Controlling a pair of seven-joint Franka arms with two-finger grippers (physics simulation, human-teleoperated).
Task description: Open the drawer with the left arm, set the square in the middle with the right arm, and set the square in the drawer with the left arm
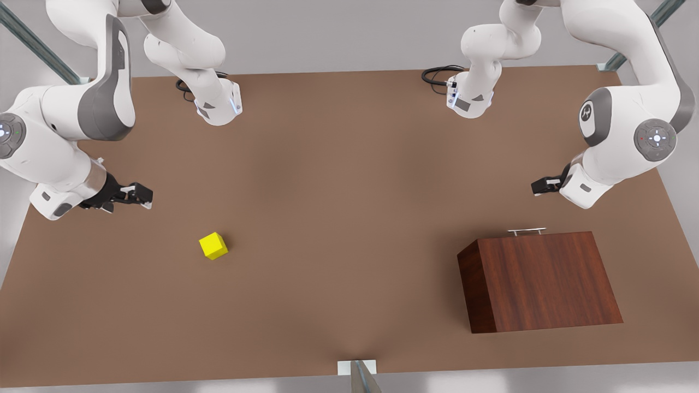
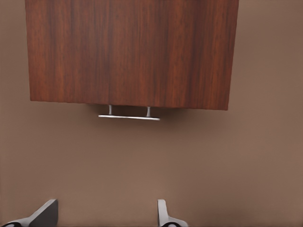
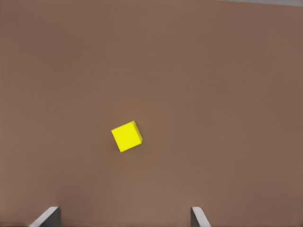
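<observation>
The square [image 1: 213,245] is a small yellow cube lying on the table toward the front view's left, also seen in the right wrist view [image 3: 127,136]. My right gripper [image 1: 143,195] hovers open, apart from it [image 3: 123,216]. The drawer is shut inside the dark wood cabinet [image 1: 540,281] at the front view's right; its silver bar handle [image 1: 526,231] sticks out toward the arms. The left gripper [image 1: 538,186] is open [image 2: 105,215], a short way off the handle [image 2: 129,117] and the cabinet [image 2: 132,52]. The middle [image 1: 349,207] is bare brown tabletop.
Both arm bases [image 1: 218,106] [image 1: 469,101] stand at the table's far edge, with black cables beside them. A small white bracket [image 1: 357,367] sits at the near edge. Open tabletop stretches between the square and the cabinet.
</observation>
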